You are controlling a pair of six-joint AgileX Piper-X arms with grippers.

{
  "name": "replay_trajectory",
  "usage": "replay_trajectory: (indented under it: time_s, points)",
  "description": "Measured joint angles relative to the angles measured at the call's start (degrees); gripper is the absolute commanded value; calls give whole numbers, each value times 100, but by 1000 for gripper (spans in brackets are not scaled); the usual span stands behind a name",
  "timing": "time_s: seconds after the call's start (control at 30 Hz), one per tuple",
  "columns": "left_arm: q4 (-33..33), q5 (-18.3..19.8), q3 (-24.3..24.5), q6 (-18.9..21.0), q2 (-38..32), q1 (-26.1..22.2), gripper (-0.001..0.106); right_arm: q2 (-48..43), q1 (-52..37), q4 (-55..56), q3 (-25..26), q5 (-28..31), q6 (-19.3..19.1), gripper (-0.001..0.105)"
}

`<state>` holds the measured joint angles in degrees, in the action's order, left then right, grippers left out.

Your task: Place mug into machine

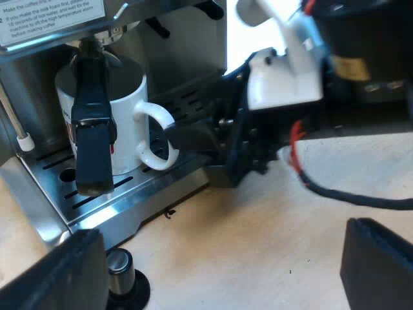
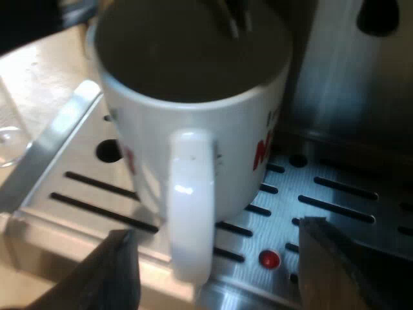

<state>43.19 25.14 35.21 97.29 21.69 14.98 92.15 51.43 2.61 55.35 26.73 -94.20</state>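
Sitting on the drip tray (image 1: 132,197) of the espresso machine (image 1: 184,55): white mug (image 1: 126,123), upright, base flat on the slotted grate. It's under the metal holder locked into the machine's front. The holder's dark handle (image 1: 92,129) sticks out toward the near side and crosses in front of the mug body. The mug's handle points away from the machine, toward the right hand (image 1: 193,139).

Right wrist view: mug (image 2: 193,123) is close up, red lettering on its side, dark inside, contents can't be told. Right hand (image 2: 226,274) is spread wide, one black finger (image 2: 116,274) on each side of the mug handle. Neither finger touches it and the hand holds nothing. Drip tray (image 2: 335,206) has a small red dot (image 2: 269,259) near the mug's base. The edge of a measuring glass (image 2: 8,139) shows just beside the tray, on the table.

Left wrist view: left hand (image 1: 219,274) is also wide and holding nothing, above bare table (image 1: 258,239), well apart from the mug. A small metal cylinder on a round black base (image 1: 121,274) stands on the table near the tray's near corner; can't tell what it is. A printed instruction label (image 1: 51,19) is on the machine above the holder.
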Motion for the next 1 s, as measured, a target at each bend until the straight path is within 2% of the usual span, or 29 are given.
replay_trajectory:
  time_s: [0.3,0.67,1.0]
  points:
    - [39,0,289,0,0,0,81,-755,321,947,0,0,87,56]
    - [533,0,669,0,-16,0,81,-1793,915,1900,0,277,212,56]
    - [642,0,679,16,-603,0,81,-2454,1498,2393,0,668,342,56]
